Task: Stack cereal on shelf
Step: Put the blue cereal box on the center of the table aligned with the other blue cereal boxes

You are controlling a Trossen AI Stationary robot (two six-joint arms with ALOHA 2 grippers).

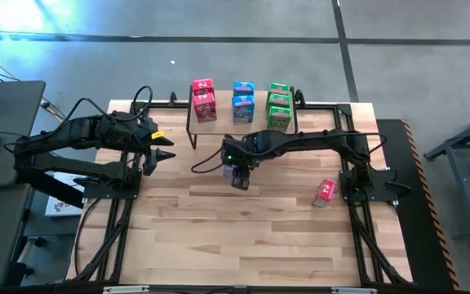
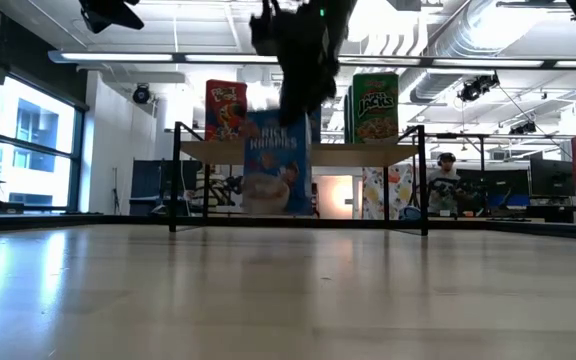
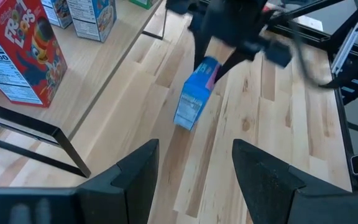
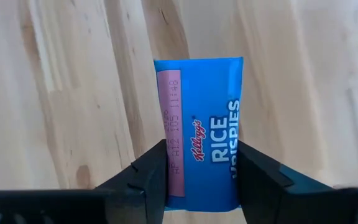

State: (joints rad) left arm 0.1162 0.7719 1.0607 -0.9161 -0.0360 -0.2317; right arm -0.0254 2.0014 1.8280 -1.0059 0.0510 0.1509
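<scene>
My right gripper [image 1: 239,178] hangs over the table's middle, just in front of the shelf [image 1: 223,118], and is shut on a blue cereal box [image 2: 273,165]. The shelf is a small light plank on black legs. It carries several cereal boxes in a red row [image 1: 204,100], a blue row [image 1: 243,102] and a green row [image 1: 279,106]. One more red box [image 1: 326,190] lies on the table near the right arm's base. My left gripper [image 1: 168,151] waits open at the table's left, above the table, with nothing between its fingers [image 3: 135,171]. My right gripper pinches the blue box's upper end [image 4: 197,158] between its two fingers [image 4: 151,171], one on each of two opposite sides. The fingers come from above, pointing steeply down. The box hangs below them, nearly upright, its lower end [image 2: 273,210] clear of the table.
The shelf's black legs [image 2: 175,180] and frame stand just beyond the held box. Black arm mounts and cables run along the table's left and right sides [image 1: 365,175]. Bare wooden tabletop [image 1: 243,237] stretches toward the near edge.
</scene>
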